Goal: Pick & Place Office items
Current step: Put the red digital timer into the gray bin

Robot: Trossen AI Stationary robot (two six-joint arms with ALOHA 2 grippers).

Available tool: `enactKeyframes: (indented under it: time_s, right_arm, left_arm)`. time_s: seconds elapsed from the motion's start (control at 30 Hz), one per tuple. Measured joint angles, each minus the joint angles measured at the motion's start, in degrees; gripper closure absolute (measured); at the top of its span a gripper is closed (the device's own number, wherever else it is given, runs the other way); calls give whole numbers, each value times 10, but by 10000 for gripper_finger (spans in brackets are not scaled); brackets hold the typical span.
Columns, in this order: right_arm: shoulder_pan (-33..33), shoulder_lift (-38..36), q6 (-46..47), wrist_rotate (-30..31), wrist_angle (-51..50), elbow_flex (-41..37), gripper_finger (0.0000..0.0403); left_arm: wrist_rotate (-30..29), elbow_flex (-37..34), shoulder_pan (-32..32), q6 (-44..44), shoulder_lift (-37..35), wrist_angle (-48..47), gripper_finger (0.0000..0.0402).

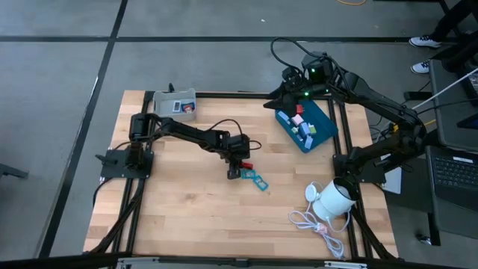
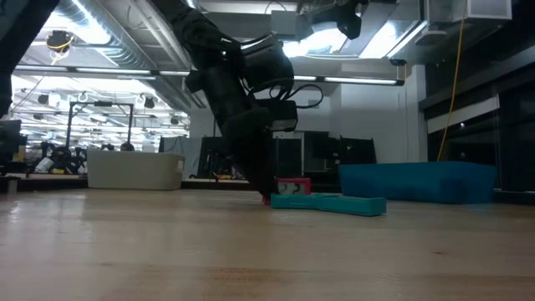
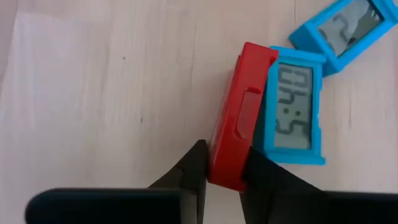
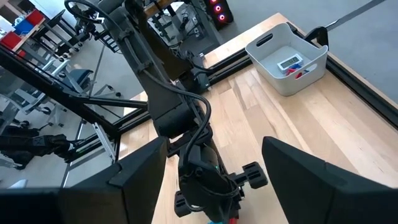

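Left gripper (image 3: pixel 225 171), down at table centre, is closed on the near end of the red clock (image 3: pixel 239 118), whose long axis runs straight ahead; the blue clock (image 3: pixel 295 112) touches its 3 o'clock flank; right gripper (image 4: pixel 214 180) hovers wide open, empty.

You are looking at two matte black arms, jointed and blocky, trailing looped black cables; the right arm (image 1: pixel 373 97) is showing a green light, and the left gripper (image 3: pixel 224 177) is tapering into dark wedge fingers.
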Motion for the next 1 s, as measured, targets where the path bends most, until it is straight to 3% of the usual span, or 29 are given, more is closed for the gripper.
enactKeyframes:
  time_s: [0.17,0.5,1.0]
  right_arm:
    - [0,0,0,0,0,0,132]
    - [0,0,2,0,0,0,132]
    - [0,0,6,11,0,0,132]
  left_arm:
    - [4,-1,13,-48,-5,-5,348]
    - [-32,-1,98,-51,-72,-23,348]
    - [-152,-1,372,1,-280,-237,348]
